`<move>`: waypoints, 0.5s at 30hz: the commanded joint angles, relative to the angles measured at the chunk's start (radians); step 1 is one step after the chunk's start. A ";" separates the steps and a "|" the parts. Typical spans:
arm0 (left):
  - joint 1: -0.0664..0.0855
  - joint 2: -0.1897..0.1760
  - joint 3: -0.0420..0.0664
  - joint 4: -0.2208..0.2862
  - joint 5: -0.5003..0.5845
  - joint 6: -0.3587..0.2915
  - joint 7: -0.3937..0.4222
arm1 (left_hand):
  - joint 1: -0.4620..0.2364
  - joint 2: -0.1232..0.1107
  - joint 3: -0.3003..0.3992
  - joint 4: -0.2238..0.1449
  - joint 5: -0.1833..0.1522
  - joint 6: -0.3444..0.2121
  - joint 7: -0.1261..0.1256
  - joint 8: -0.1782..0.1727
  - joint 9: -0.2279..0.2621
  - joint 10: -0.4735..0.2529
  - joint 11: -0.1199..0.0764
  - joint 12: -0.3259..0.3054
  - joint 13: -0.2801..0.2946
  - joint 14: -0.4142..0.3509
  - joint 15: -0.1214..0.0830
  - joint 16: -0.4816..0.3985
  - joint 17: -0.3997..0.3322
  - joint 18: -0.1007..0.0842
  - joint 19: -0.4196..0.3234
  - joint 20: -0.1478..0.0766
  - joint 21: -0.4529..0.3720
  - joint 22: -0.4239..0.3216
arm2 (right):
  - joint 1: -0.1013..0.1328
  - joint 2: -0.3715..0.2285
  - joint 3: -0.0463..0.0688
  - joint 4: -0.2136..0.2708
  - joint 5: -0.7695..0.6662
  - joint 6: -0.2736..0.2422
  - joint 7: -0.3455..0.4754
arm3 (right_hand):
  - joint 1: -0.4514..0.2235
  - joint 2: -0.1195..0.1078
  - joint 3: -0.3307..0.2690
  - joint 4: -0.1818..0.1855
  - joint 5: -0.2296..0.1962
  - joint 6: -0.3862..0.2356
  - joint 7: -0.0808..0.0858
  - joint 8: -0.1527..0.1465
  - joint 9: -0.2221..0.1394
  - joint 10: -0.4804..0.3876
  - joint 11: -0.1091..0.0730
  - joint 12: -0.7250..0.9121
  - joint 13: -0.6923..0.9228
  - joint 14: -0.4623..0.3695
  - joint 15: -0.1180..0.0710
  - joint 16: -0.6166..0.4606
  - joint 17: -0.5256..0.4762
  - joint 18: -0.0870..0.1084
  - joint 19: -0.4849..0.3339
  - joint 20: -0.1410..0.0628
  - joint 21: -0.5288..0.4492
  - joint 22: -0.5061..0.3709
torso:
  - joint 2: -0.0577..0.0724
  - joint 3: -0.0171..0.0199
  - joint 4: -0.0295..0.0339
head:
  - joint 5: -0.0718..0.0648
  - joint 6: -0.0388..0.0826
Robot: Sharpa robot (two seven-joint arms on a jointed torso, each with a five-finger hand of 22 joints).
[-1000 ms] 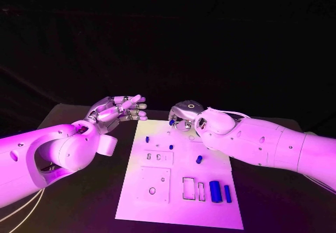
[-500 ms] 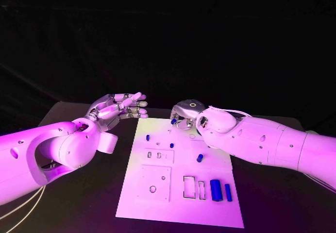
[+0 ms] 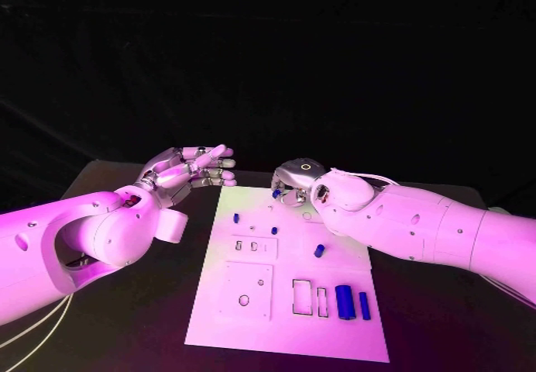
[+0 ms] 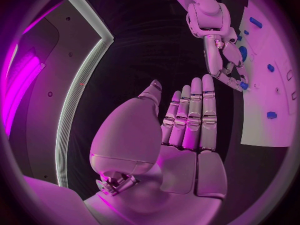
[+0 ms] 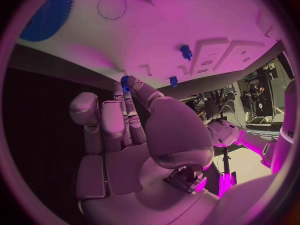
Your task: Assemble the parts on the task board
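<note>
The white task board lies in the middle of the black table. My right hand hovers over the board's far edge and pinches a small blue part at its fingertips; the part also shows in the right wrist view and, in the left wrist view, the part sits under the right hand. My left hand is raised left of the board's far corner, fingers stretched out, holding nothing. Blue pegs stand on the board.
Two long blue pieces lie near the board's front right, beside narrow slots. A square plate with holes sits front left. A blue gear lies on the board in the right wrist view.
My left hand has stayed in place, still with straight fingers. My right hand stays at the board's far edge with the blue part.
</note>
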 commanded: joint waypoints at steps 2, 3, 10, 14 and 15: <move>0.002 0.002 0.000 0.004 0.001 0.022 0.006 | 0.000 0.007 0.000 -0.003 -0.003 0.000 0.006 -0.005 -0.001 -0.002 0.004 -0.004 -0.001 -0.007 -0.001 -0.004 0.002 0.001 -0.005 0.000 -0.004 -0.001 | -0.001 0.006 0.000 -0.010 -0.005 0.010 -0.009 | -0.008 -0.004 0.000 0.007 0.004 0.008 0.000 0.000 0.001 -0.003 0.006 -0.004 0.000 0.013 -0.005 0.000 -0.002 -0.014 0.002 0.002 0.002 -0.002 | 0.003 -0.0012 0.0007 | 0.000 0.001; 0.002 0.002 0.000 0.004 0.001 0.022 0.006 | 0.000 0.007 0.000 -0.003 -0.003 0.000 0.006 -0.005 -0.001 -0.002 0.004 -0.004 -0.001 -0.007 -0.001 -0.004 0.002 0.001 -0.005 0.000 -0.004 -0.001 | -0.001 0.007 0.000 -0.011 -0.005 0.011 -0.009 | -0.008 -0.004 0.000 0.007 0.004 0.008 0.000 0.000 0.001 -0.003 0.006 -0.004 0.000 0.013 -0.005 0.000 -0.002 -0.014 0.002 0.002 0.002 -0.002 | 0.003 -0.0010 0.0009 | -0.001 -0.001; 0.004 0.000 0.000 0.006 0.001 0.022 0.005 | 0.001 0.008 -0.001 -0.004 -0.003 0.000 0.006 -0.006 -0.001 -0.002 0.004 -0.005 -0.001 -0.007 -0.001 -0.005 0.002 0.001 -0.005 0.001 -0.004 -0.001 | -0.002 0.008 0.000 -0.018 -0.005 0.017 -0.012 | -0.010 -0.006 0.002 0.010 0.004 0.005 0.000 -0.002 0.001 -0.005 0.007 -0.006 0.000 0.012 -0.005 -0.003 -0.008 -0.013 0.000 0.002 -0.001 -0.006 | 0.004 -0.0009 0.0002 | 0.001 -0.005; 0.006 0.000 0.000 0.006 0.001 0.022 0.004 | 0.001 0.008 -0.001 -0.004 -0.003 0.000 0.006 -0.006 -0.001 -0.002 0.004 -0.005 -0.001 -0.007 -0.001 -0.005 0.002 0.001 -0.005 0.001 -0.004 -0.001 | -0.002 0.010 0.000 -0.020 -0.004 0.016 -0.010 | -0.013 -0.012 0.005 0.014 0.003 -0.003 0.002 -0.006 0.001 -0.014 0.009 -0.012 -0.001 0.009 -0.003 -0.008 -0.017 -0.011 -0.006 0.004 -0.007 -0.014 | 0.003 -0.0009 -0.0009 | 0.002 -0.006; 0.006 0.000 0.000 0.006 0.001 0.022 0.004 | 0.001 0.008 -0.001 -0.004 -0.003 0.000 0.006 -0.006 -0.001 -0.002 0.004 -0.005 -0.001 -0.007 -0.001 -0.005 0.002 0.001 -0.005 0.001 -0.004 -0.001 | -0.002 0.011 0.000 -0.021 -0.004 0.015 -0.009 | -0.015 -0.015 0.007 0.016 0.003 -0.009 0.005 -0.009 0.000 -0.023 0.012 -0.017 -0.003 0.008 -0.001 -0.010 -0.020 -0.011 -0.009 0.005 -0.010 -0.017 | 0.003 -0.0009 -0.0009 | 0.002 -0.006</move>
